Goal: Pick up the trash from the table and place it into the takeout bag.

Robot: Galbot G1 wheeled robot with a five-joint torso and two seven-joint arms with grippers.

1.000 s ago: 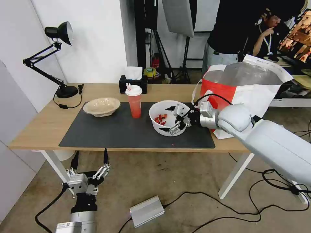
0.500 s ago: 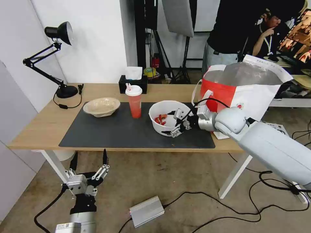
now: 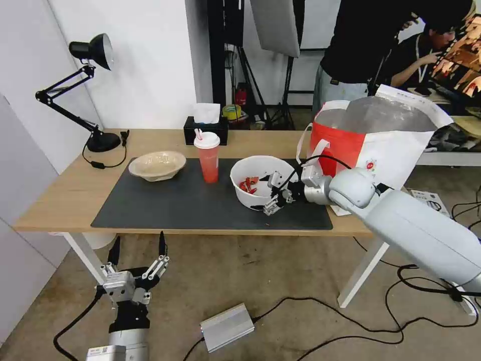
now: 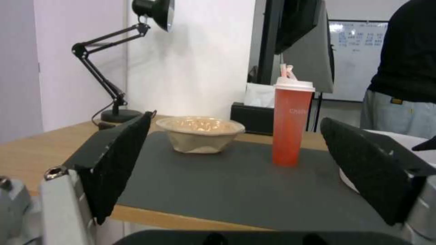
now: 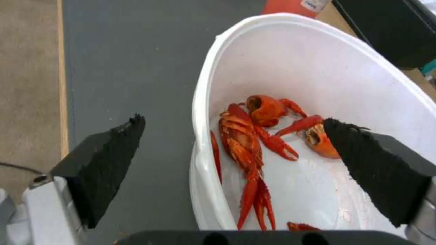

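A black articulated desk lamp (image 3: 82, 82) stands at ten o'clock, its round base (image 3: 102, 142) trailing a thin black cord. A black tissue box (image 3: 205, 128) with white tissue sits at twelve. On the floor at six lies a silver metal box (image 3: 227, 327), black cables (image 3: 350, 321) snaking toward four.

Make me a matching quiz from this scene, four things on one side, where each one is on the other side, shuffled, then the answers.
Things:
1. white bowl
2. red cup
3. right claw
4. left claw

Places:
A. straddling the white bowl's wall, open
B. between the two bowls
C. below the table edge, open
D. nearest the bag

Pairs: 1-D, 2-B, 3-A, 4-C
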